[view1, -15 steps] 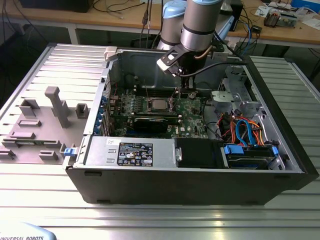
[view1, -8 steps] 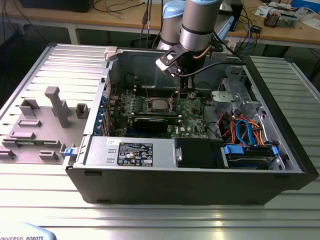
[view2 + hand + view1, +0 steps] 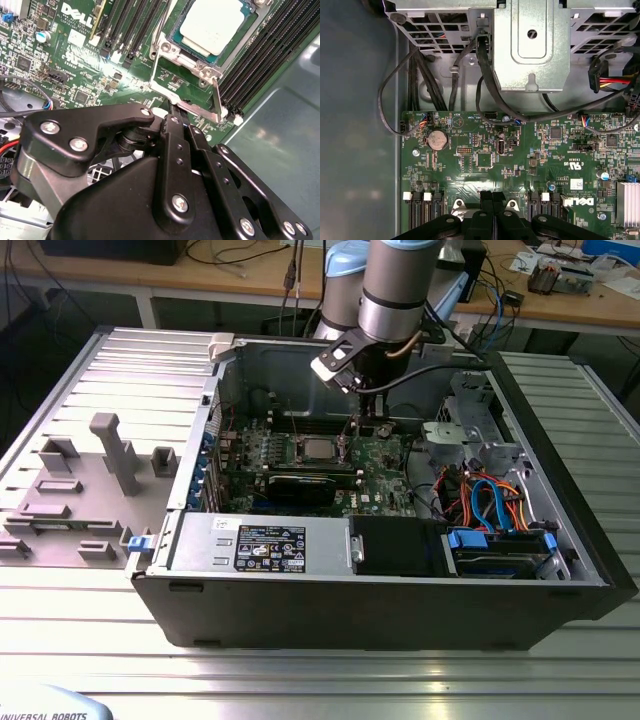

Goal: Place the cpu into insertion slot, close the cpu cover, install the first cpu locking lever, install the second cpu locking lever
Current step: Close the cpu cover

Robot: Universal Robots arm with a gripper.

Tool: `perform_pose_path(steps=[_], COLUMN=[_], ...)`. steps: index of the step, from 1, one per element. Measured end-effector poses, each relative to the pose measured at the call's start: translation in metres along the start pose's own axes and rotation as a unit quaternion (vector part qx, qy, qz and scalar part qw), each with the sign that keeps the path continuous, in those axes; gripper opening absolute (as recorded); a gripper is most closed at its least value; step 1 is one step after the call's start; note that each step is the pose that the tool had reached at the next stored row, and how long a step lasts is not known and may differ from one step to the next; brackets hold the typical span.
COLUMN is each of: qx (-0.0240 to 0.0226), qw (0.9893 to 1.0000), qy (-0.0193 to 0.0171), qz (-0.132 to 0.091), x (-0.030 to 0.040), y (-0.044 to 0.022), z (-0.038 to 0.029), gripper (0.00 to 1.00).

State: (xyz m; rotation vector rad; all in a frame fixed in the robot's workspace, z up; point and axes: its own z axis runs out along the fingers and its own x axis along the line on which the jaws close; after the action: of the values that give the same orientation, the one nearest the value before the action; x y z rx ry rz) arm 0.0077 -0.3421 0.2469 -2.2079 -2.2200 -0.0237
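The cpu lies flat in the insertion slot, silver top showing; it also shows in the exterior view as the cpu mid-motherboard. The cpu cover is a silver frame swung up off the slot, with green board visible through its cut-out. A thin locking lever stands along its side. My gripper is shut, its black fingertips pressed together right at the cover's free edge. I cannot tell whether they touch it. In the exterior view the gripper hangs just to the right of the slot.
Black memory slots run beside the socket. A long black graphics card lies in front of it. A metal drive cage and black cables sit past the board's edge. The case walls enclose the space, with bundled cables at the exterior view's right.
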Motion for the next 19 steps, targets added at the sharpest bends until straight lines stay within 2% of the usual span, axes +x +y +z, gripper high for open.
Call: perform_pose_path(steps=[19], qx=[0.0], qw=[1.0], qy=[0.0], qz=[0.0], x=[0.0], y=[-0.0041], z=[0.0], gripper=[0.11])
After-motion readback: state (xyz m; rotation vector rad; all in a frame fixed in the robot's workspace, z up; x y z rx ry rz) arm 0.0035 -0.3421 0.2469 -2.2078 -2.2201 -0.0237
